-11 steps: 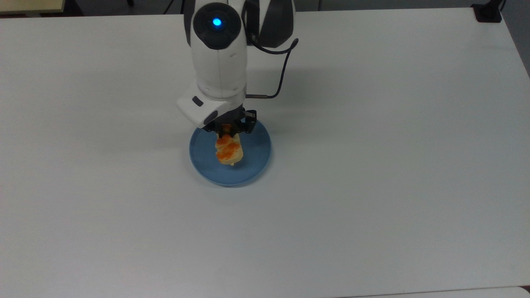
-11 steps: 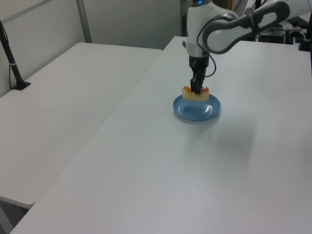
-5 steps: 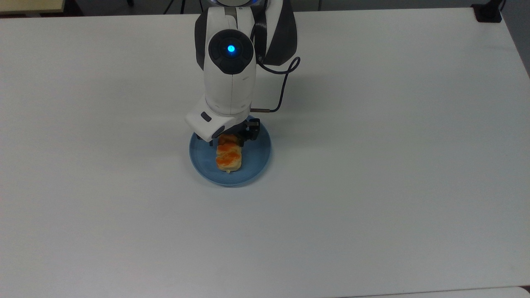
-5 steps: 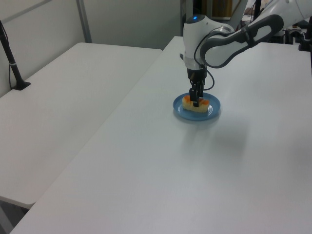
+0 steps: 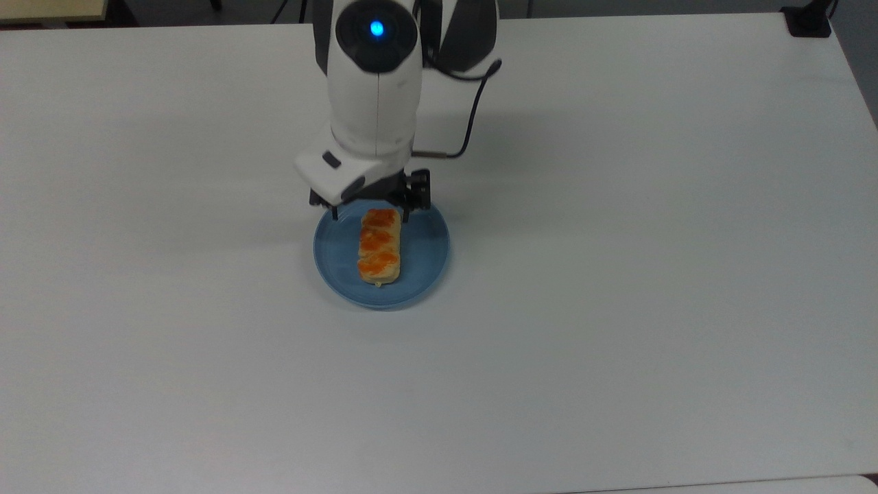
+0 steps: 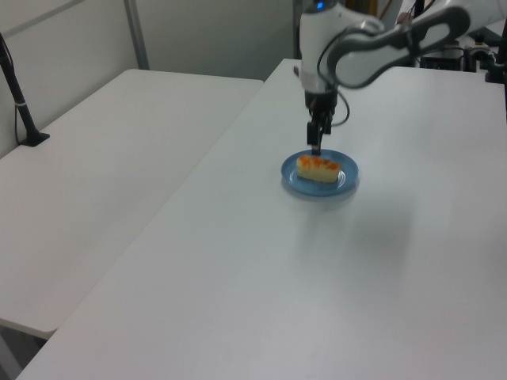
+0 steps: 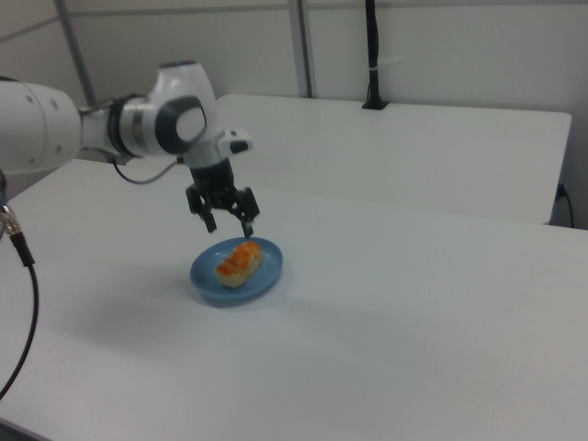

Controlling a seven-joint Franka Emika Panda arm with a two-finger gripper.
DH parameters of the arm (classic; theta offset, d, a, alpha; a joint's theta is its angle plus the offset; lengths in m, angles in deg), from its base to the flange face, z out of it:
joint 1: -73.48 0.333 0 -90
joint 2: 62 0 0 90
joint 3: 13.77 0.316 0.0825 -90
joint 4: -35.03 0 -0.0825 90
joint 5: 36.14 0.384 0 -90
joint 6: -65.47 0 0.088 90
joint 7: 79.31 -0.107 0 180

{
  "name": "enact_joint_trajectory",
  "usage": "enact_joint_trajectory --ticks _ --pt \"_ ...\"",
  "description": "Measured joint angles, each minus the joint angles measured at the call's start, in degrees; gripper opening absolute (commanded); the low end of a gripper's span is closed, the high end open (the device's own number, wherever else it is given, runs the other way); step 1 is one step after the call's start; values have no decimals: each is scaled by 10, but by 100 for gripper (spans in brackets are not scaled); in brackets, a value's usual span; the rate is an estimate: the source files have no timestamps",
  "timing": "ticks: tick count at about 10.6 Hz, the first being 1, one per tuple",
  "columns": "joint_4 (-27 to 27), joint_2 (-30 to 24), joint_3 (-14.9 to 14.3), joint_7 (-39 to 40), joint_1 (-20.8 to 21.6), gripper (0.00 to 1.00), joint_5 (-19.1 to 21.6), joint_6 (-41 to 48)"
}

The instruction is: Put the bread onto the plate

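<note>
Bread lying on the plate, gripper clear above

The oblong pale-yellow bun with orange-brown glazed top (image 5: 378,245) lies flat on the round blue plastic plate (image 5: 425,257), just left of the top view's centre, on the white table (image 5: 617,274). The black two-finger gripper (image 7: 222,218) hangs above the plate's far edge, fingers spread apart and holding nothing

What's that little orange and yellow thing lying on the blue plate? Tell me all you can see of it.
It looks like a small oblong bread: pale yellow sides, three orange-brown glazed segments along its top. It lies flat on the blue plate, about in the middle, within the rim, glazed side up. Nothing but the plate touches it. The gripper hangs open just above its far end, as the top view shows, holding nothing.
</note>
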Motion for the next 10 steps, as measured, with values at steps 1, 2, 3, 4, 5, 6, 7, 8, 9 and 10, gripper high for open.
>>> enact_joint_trajectory --ticks 1,2,3,4,5,6,7,8,9,10 --pt "-6 -28 0 -11 0 100 0 34" --pt "-9 -54 0 -17 0 100 0 58" --pt "-10 -85 -1 -20 0 100 0 86" --pt "-10 -113 -2 -21 0 100 0 113" --pt "-9 -136 -3 -21 -1 100 0 141" --pt "-9 -155 -6 -21 -2 100 0 167" --pt "-9 -168 -8 -21 -3 100 0 183" --pt "-8 -179 -11 -21 -8 100 0 190" --pt "-8 -187 -12 -21 -15 100 0 194" --pt "-7 -194 -12 -20 -22 100 0 198"
